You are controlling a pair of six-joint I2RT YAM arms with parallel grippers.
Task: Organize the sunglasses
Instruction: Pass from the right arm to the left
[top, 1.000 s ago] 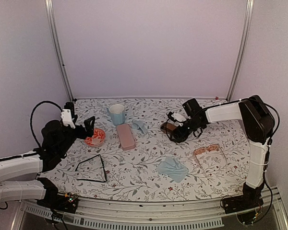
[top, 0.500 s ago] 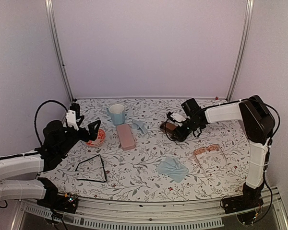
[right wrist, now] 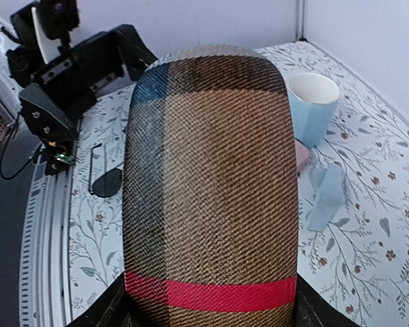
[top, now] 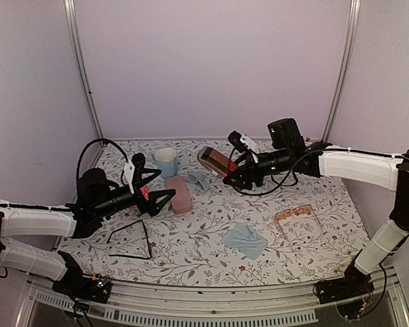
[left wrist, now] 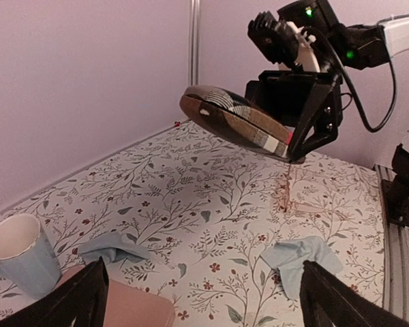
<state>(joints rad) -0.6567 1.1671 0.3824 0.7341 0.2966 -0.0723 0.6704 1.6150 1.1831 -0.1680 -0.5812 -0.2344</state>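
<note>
The black wire-framed sunglasses (top: 131, 240) lie at the front left of the table and show in the right wrist view (right wrist: 105, 177). The pale pinkish-tan sunglasses (top: 298, 221) lie at the right; they are faint in the left wrist view (left wrist: 313, 204). My right gripper (top: 232, 176) is shut on the brown red-banded case (top: 215, 161), holding it tilted in the air above the table's back middle; the case fills the right wrist view (right wrist: 211, 184). My left gripper (top: 160, 191) is open and empty, just left of the pink case (top: 179, 194).
A pale blue cup (top: 166, 162) stands at the back. One blue cloth (top: 198, 179) lies beside the pink case, another (top: 245, 240) at the front middle. A red bowl (top: 143, 193) is mostly hidden behind my left gripper.
My right arm has lifted the brown case off the table and carried it left and up. My left gripper has moved right, past the red bowl, to beside the pink case.
</note>
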